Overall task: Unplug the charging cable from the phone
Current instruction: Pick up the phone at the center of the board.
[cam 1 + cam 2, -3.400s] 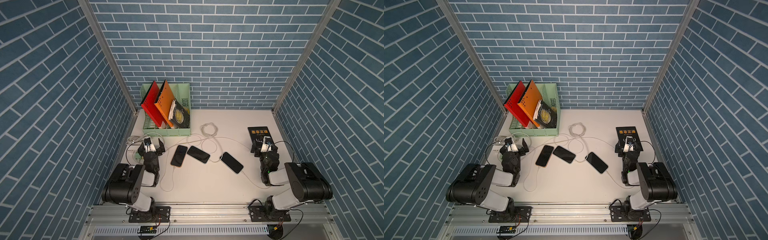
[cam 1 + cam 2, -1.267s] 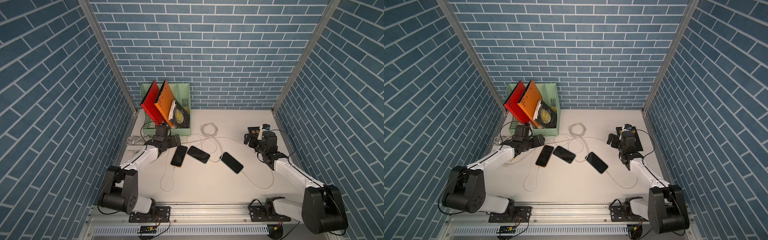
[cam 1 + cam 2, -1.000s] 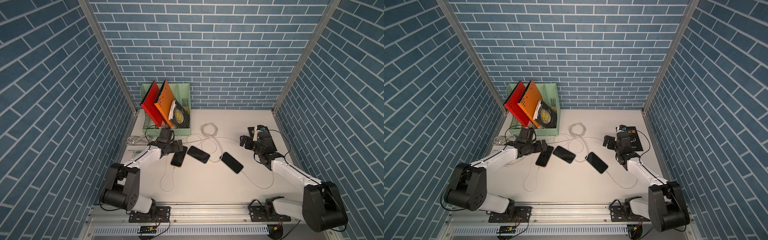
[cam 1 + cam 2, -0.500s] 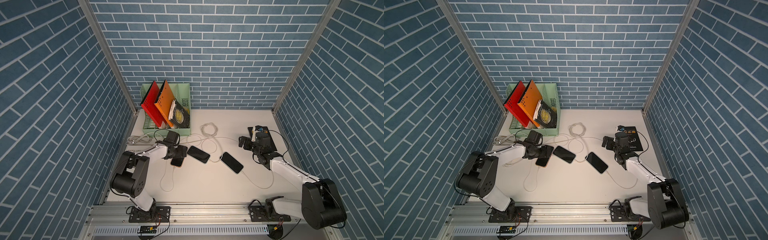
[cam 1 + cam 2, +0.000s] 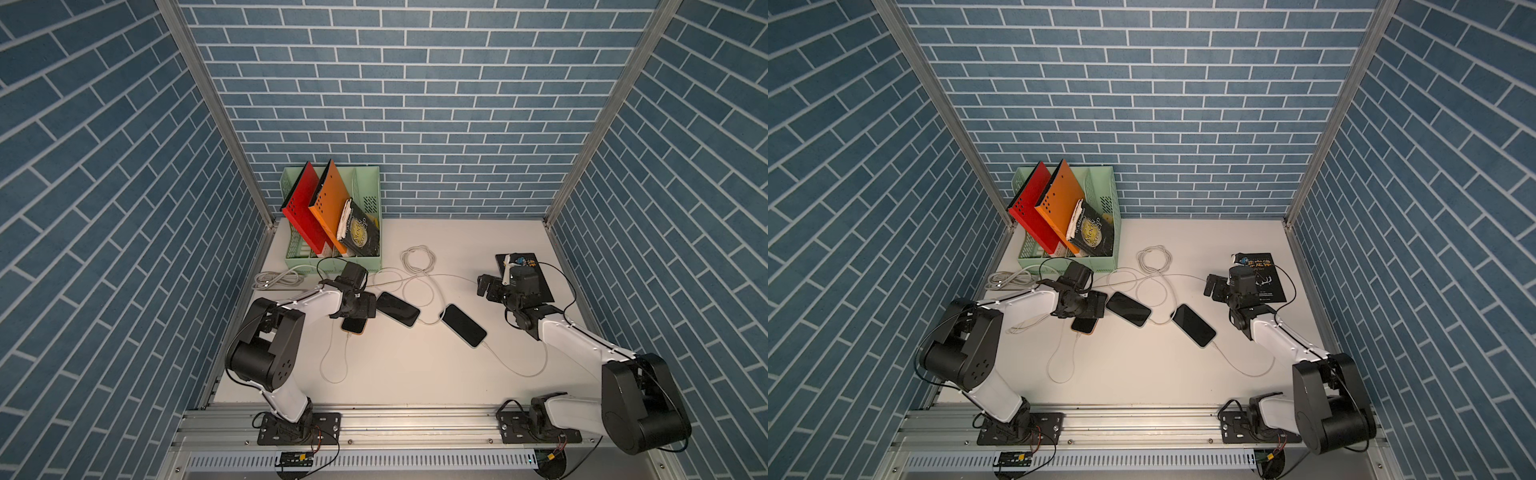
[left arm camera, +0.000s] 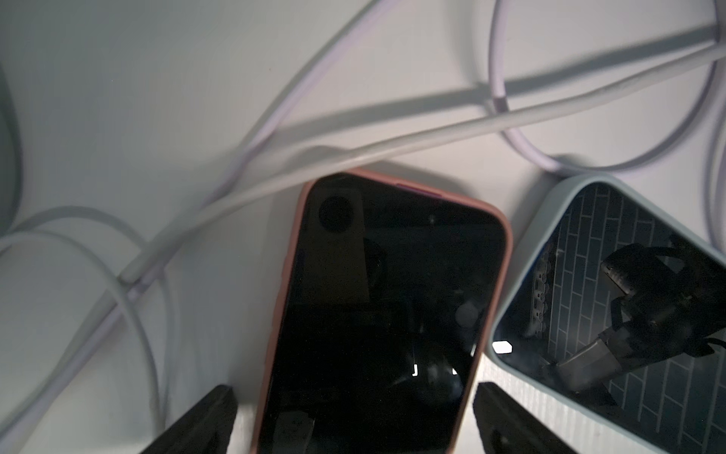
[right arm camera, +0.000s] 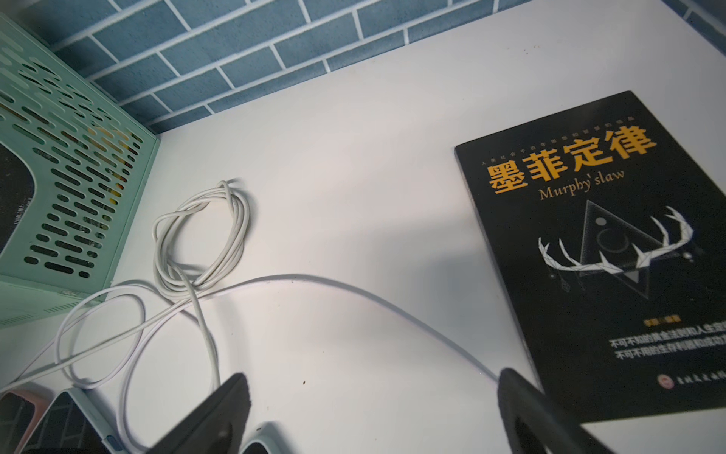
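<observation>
Three dark phones lie in a row, each with a white charging cable attached. In both top views my left gripper [image 5: 365, 309] [image 5: 1096, 309] hovers over the pink-cased phone [image 5: 354, 326] [image 5: 1084, 325]. In the left wrist view that phone [image 6: 385, 314] lies between the open fingers of my left gripper [image 6: 353, 397], untouched. Its cable [image 5: 332, 365] leaves its near end in a loop. My right gripper [image 5: 488, 286] [image 7: 373, 387] stands open and holds nothing, beyond the right phone [image 5: 463, 331]. A pale-blue-cased phone [image 5: 397, 308] [image 6: 628, 314] lies in the middle.
A black book [image 5: 536, 286] [image 7: 613, 255] lies flat under the right wrist. A green file rack [image 5: 332, 262] with red and orange folders stands at the back left. A coiled white cable [image 5: 419, 257] and loose cable runs [image 6: 353, 157] cross the table behind the phones.
My left gripper has moved right and come over the pink-cased phone. The right gripper has shifted slightly left off the book. Both stayed open.
</observation>
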You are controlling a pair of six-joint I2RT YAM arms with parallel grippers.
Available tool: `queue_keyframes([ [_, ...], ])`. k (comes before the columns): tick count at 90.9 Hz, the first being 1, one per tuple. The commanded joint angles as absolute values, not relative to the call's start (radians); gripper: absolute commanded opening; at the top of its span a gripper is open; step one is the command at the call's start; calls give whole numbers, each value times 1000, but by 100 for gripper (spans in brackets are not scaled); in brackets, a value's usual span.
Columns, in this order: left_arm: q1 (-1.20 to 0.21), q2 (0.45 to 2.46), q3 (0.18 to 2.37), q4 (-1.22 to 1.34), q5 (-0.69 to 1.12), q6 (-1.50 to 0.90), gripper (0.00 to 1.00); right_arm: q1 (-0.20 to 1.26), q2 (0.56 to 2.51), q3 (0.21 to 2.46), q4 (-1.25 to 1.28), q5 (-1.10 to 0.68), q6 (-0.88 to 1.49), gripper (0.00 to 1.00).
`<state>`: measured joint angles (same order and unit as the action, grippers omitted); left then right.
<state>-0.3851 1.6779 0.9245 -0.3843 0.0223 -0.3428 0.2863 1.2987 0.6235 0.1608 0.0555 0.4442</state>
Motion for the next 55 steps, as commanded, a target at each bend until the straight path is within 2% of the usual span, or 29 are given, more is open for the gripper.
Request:
queue_keyframes([
  [1,-405,1699,948,-437,-38,-329,100,292,1315,640,176,65,476,100],
  [25,-447,1758,989,-488,-125,-325,99,293,1324,642,176,70,488,99],
  [45,-456,1779,1004,-485,-109,-317,92,293,1336,655,176,68,495,100],
  [55,-457,1787,1005,-491,-87,-300,84,293,1336,662,174,70,494,100],
])
